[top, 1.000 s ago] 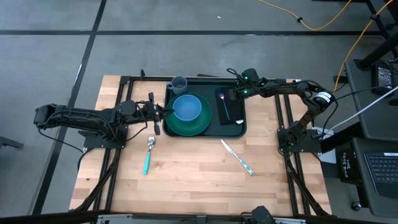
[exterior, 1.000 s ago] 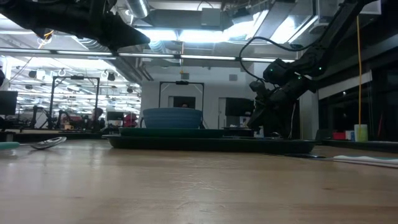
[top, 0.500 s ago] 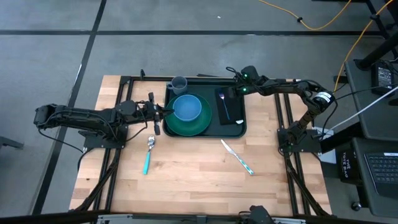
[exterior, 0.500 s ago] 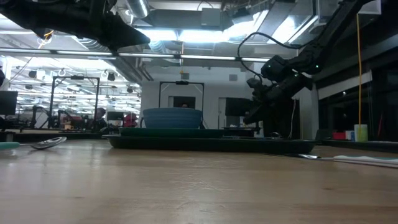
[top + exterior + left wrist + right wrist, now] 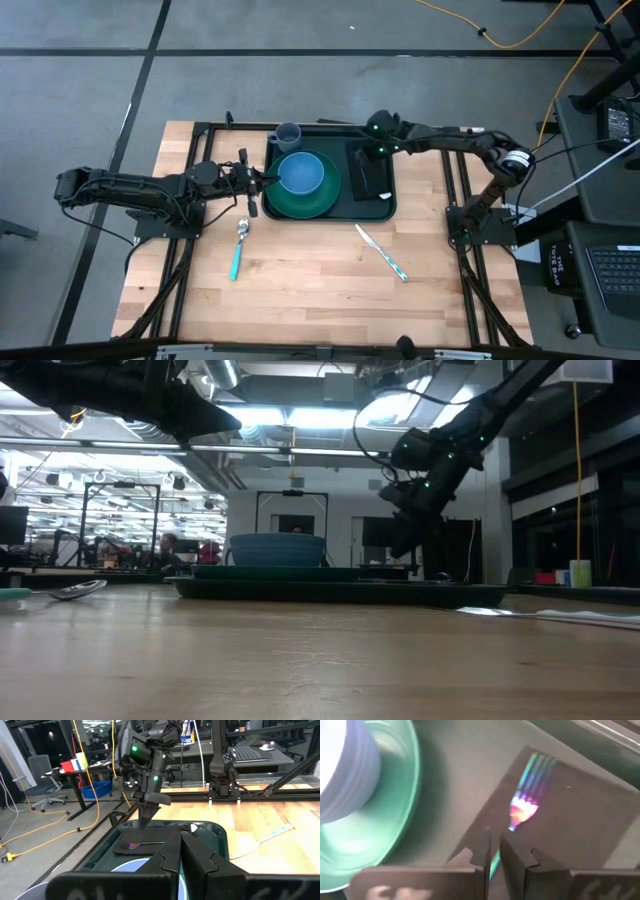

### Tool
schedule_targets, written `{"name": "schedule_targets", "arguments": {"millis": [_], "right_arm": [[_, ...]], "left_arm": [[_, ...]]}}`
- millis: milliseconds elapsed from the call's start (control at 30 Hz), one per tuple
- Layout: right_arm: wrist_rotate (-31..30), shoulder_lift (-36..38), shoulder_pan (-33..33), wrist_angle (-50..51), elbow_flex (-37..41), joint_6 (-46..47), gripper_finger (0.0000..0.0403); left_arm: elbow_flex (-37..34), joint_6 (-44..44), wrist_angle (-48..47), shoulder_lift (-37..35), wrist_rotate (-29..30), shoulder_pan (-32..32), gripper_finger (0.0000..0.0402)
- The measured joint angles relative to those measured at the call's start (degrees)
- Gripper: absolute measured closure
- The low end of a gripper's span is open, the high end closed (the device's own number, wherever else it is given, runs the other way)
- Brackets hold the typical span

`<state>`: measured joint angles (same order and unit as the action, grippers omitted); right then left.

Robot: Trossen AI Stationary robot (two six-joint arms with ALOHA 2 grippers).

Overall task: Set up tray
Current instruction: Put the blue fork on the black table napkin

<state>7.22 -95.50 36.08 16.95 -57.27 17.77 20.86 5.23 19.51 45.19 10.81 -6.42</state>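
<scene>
Two dark arms work over a wooden table (image 5: 300,300), and the largest thing on it is the tray (image 5: 390,205), dark green, lying at the table's far middle between them. On the tray sit a round green plate (image 5: 310,208) carrying a blue bowl (image 5: 300,173), a grey cup (image 5: 287,134) in the far corner, and a flat black rectangle (image 5: 370,180) beside the plate. The right gripper (image 5: 378,152) hangs above that rectangle's far end, fingers nearly together and holding nothing; the low view shows it raised clear of the tray, which the high view cannot tell. Only the wrist views reveal an iridescent fork (image 5: 525,802) lying on the rectangle. The left gripper (image 5: 268,181), fingers closed together, rests at the tray's left edge by the bowl. On bare wood nearer the front lie a teal-handled spoon (image 5: 238,252) and a knife (image 5: 382,252).
</scene>
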Motion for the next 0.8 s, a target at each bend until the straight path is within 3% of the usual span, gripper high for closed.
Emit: {"name": "schedule_targets", "arguments": {"millis": [533, 800], "right_arm": [[-7.3, 0.0, -4.1, 1.3, 0.0, -1.8, 0.0358], [-7.3, 0.0, -4.2, 1.4, 0.0, -1.9, 0.0307]], "left_arm": [[0.0, -0.1, 0.0, 0.0, 0.0, 0.0, 0.0395], [0.0, -0.1, 0.0, 0.0, 0.0, 0.0, 0.0395]]}}
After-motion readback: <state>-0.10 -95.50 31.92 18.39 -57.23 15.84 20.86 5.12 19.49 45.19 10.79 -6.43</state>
